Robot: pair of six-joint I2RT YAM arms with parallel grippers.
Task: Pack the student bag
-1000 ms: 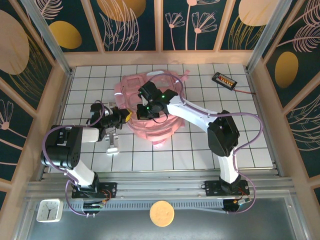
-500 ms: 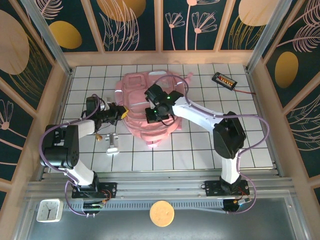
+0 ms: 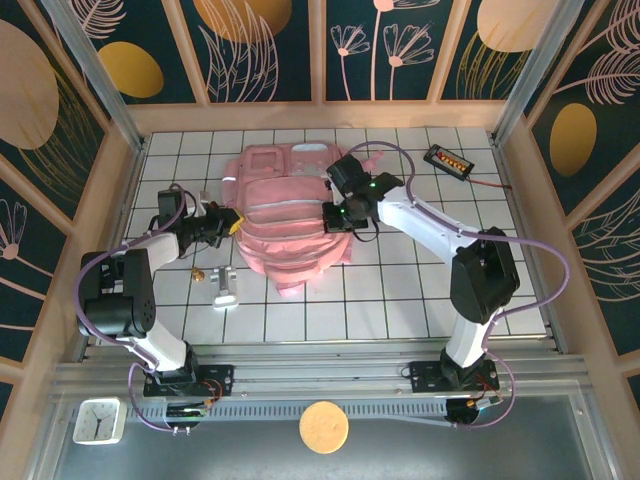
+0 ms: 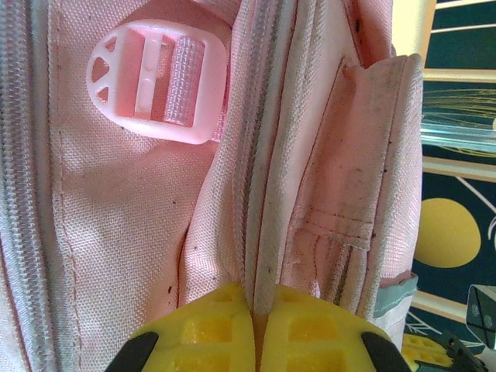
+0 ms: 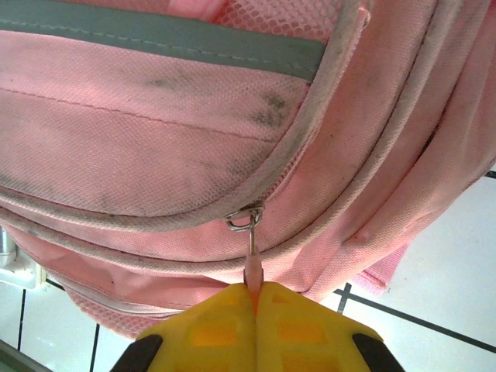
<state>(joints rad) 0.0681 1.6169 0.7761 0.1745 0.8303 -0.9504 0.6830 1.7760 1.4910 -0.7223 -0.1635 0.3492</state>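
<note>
Right claw (image 5: 256, 291), pinching the zipper pull (image 5: 253, 262), has swung rightward across the student bag (image 3: 285, 215) while left claw (image 4: 256, 301) clamps its seam (image 4: 253, 194), so I reckon the zip's travelling.

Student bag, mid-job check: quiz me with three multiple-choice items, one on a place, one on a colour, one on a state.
1. Where does the black device lie relative to the student bag?
A. on top of it
B. apart from it, further back and to the right
C. by the arm bases

2. What colour are the finger pads in the right wrist view?
A. blue
B. white
C. yellow

3. What is the right gripper doing?
A. shut on the zip pull
B. open over the tiles
C. shut on a buckle

1 B: the top view shows it separate from the bag, toward the back right corner.
2 C: both pads are yellow.
3 A: the pads meet on its pink tab.
</note>
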